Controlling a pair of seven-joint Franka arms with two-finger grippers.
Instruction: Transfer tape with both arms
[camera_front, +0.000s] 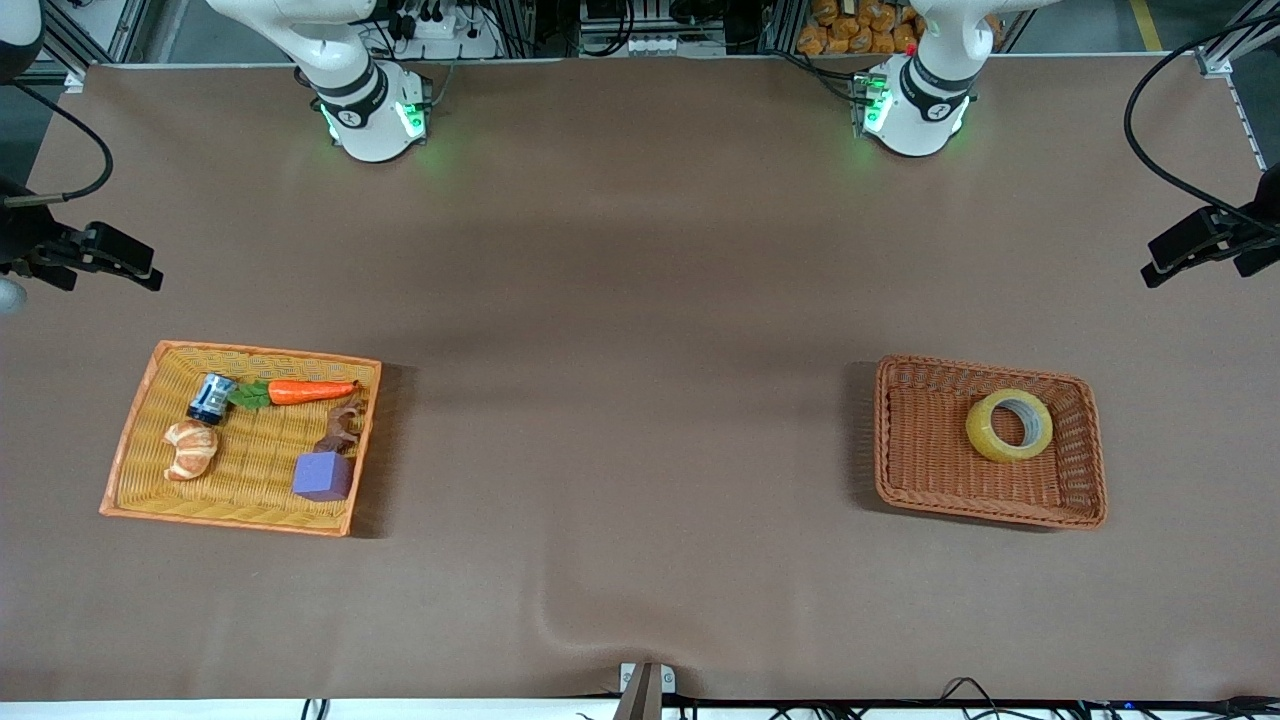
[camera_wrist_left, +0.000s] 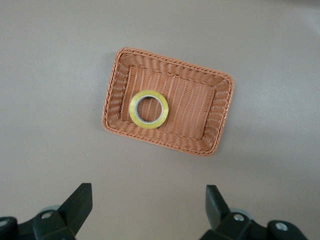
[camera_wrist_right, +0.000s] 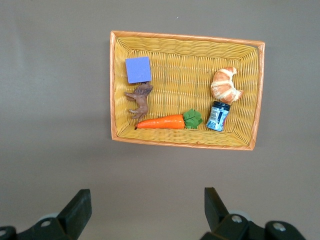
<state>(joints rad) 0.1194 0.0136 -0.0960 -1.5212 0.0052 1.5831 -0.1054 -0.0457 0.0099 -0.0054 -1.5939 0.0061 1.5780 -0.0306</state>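
The tape (camera_front: 1009, 425) lies flat in the brown wicker basket (camera_front: 920, 440) at the left arm's end of the table, toward that basket's outer end. The left gripper (camera_wrist_left: 149, 210) hangs high over this basket with its fingers spread wide and nothing between them. The right gripper (camera_wrist_right: 148, 210), likewise wide open and holding nothing, hangs over the yellow basket (camera_front: 240, 495) at the right arm's end, which holds a toy carrot (camera_front: 310, 391), a croissant (camera_front: 190, 449), a small blue can (camera_front: 211, 398), a purple block (camera_front: 323, 476) and a brown animal figure (camera_front: 340, 430).
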